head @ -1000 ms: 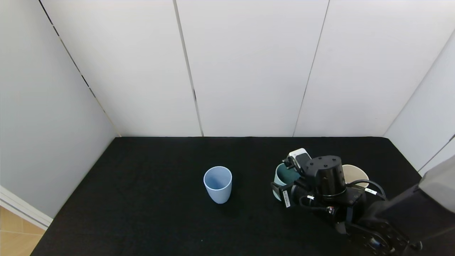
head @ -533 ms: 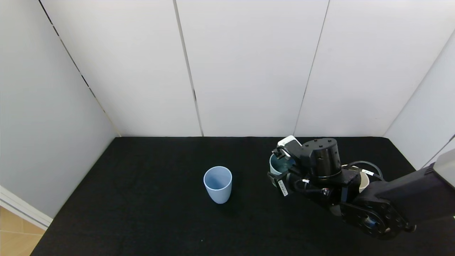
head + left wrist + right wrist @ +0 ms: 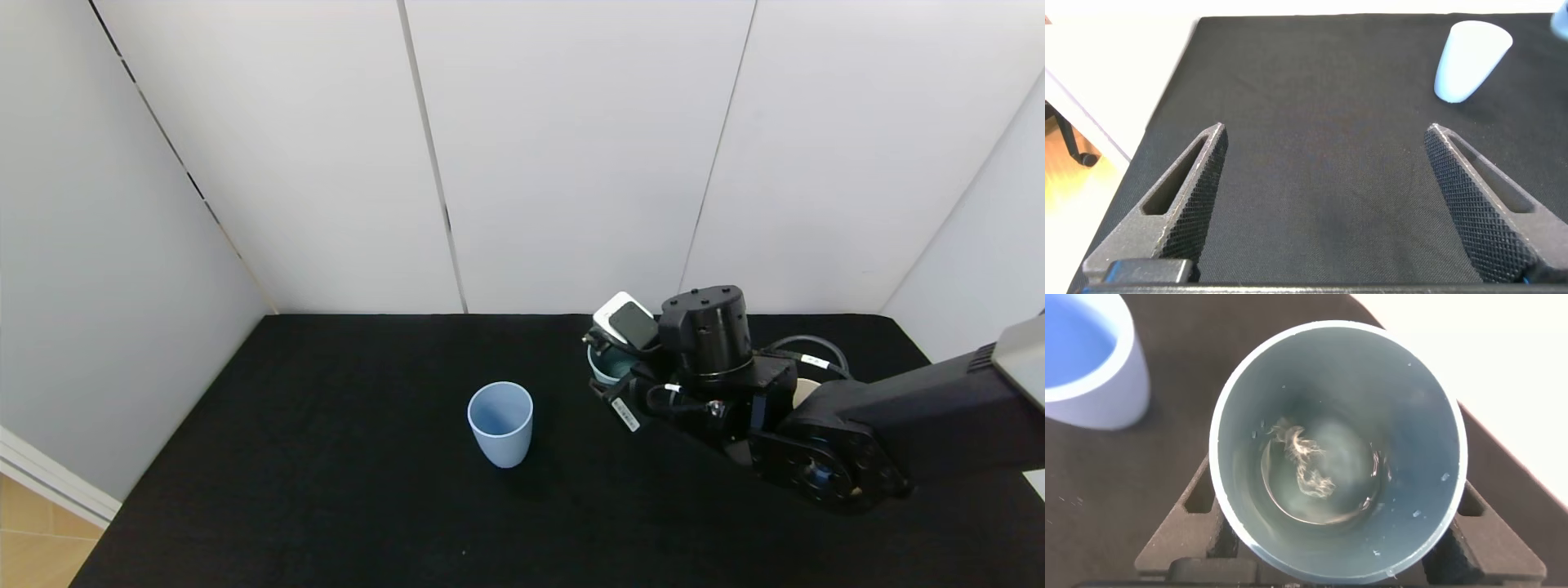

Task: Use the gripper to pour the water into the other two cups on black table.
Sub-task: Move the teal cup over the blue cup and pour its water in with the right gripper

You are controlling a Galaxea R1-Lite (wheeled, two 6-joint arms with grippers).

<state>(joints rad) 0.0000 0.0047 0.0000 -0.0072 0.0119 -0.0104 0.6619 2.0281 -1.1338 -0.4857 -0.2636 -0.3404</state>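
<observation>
Teal cup (image 3: 1337, 449): clamped upright between the right gripper's (image 3: 608, 377) fingers (image 3: 1184, 531), lifted off the black table (image 3: 367, 490); water (image 3: 1319, 474) glinted at its bottom. Light blue cup (image 3: 500, 423): upright on the table, off to the fingers' left. Beige cup (image 3: 804, 390): mostly hidden behind the right arm. Left gripper (image 3: 1327, 204): fingers spread wide, empty, high over the cloth, blue cup beyond them.

White panelled back wall (image 3: 571, 155) with dark vertical seams, grey side wall (image 3: 106, 269) at left, white skirting board (image 3: 57, 488) along its foot, patch of tan wood-look floor (image 3: 37, 539) in the near-left corner
</observation>
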